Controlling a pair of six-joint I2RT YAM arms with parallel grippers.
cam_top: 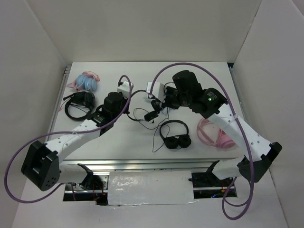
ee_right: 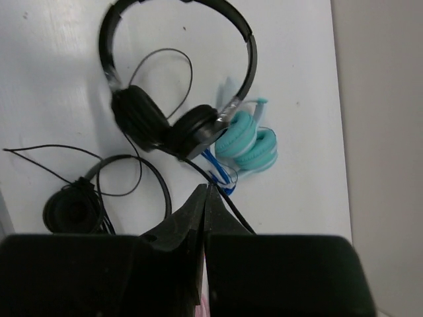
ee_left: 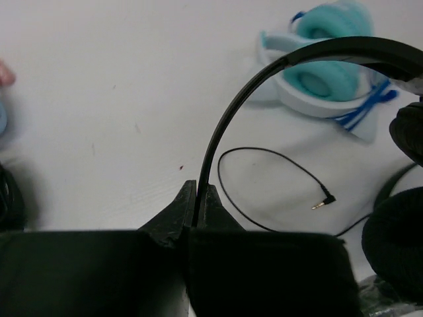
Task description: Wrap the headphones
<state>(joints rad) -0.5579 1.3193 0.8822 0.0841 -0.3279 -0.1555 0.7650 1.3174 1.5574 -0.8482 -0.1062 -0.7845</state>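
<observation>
No legible text, logo, number or sign: none on black thin-band on-ear headphones point(ee_left: 216, 132), none on white tabletop point(ee_left: 99, 99).

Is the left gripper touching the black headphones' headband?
Touching. The left wrist view shows the left gripper shut on the headphones, with the thin headband pinched between its fingertips.

Headphones point(ee_left: 344, 46) earcups cut off right edge; blurred pink object point(ee_left: 3, 74) cropped left.

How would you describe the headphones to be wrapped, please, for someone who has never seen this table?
On the white table, look just beyond its centre. The headphones are the black pair whose thin headband is pinched in the left gripper. The teal pair and a second black pair lie loose.
</observation>
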